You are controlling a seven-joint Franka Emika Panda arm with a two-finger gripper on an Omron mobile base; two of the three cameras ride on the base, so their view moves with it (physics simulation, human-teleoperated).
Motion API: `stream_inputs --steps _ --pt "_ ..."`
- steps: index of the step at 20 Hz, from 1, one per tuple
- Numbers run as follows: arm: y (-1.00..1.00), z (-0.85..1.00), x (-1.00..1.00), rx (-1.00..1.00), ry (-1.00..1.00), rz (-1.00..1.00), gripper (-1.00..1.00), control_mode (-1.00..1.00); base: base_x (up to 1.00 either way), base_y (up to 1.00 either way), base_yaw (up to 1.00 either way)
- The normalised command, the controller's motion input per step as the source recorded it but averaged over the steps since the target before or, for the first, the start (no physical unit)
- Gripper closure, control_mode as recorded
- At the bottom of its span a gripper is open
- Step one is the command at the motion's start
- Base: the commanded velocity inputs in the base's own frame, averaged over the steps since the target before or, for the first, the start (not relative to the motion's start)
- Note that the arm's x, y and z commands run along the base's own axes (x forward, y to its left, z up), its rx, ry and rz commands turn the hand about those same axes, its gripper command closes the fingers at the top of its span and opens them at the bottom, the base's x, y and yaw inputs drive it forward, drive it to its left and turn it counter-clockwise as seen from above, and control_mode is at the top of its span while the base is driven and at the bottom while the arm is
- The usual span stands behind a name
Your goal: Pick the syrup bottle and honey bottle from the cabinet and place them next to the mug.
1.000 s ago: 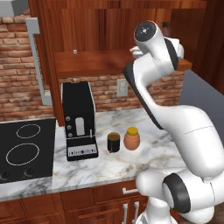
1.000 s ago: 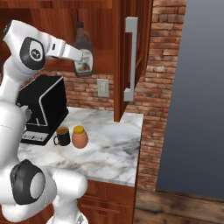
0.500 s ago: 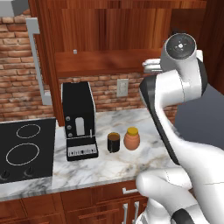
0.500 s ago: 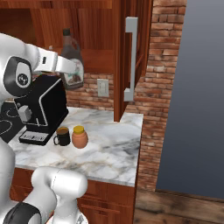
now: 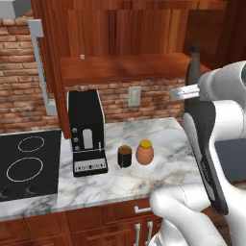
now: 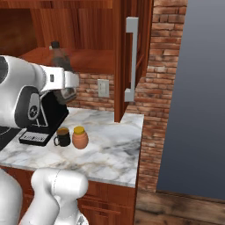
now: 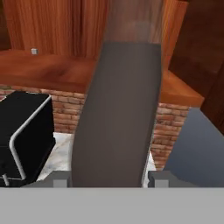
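My gripper [image 7: 110,180] is shut on the syrup bottle [image 7: 118,109], a tall dark brown bottle that stands upright between the fingers [image 7: 159,179]. The syrup bottle [image 5: 193,67] hangs in the air in front of the open cabinet [image 5: 120,67], level with its shelf; the right base view shows this bottle [image 6: 57,55] above the white hand. Down on the marble counter [image 5: 163,139] stands the squat orange honey bottle [image 5: 144,152] with a yellow cap, right beside the small dark mug [image 5: 125,156]. From the right base view the honey bottle [image 6: 80,137] and mug [image 6: 62,137] stand side by side.
A tall black coffee machine [image 5: 86,132] stands on the counter left of the mug. A black stove top [image 5: 26,163] lies further left. The cabinet doors hang open, with long grey handles [image 5: 41,67] [image 6: 130,59]. Brick wall backs the counter.
The arm has drawn back from the cabinet shelf toward the base, carrying the syrup bottle with it. The honey bottle and mug have stayed in place.
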Motion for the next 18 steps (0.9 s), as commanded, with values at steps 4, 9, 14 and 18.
stream_inputs --steps 4,9,14,18 --pt "0.0 -0.29 -0.37 0.0 0.0 0.33 1.0 -1.0 0.0 0.0 0.0" --pt "-0.06 -0.43 -0.1 0.0 0.0 0.25 1.0 -1.0 0.0 0.0 0.0" --pt "-0.2 -0.54 0.0 0.04 0.0 0.17 1.0 -1.0 0.0 0.0 0.0" --pt "-0.24 -0.54 0.0 0.08 0.0 0.09 1.0 -1.0 0.0 0.0 0.0"
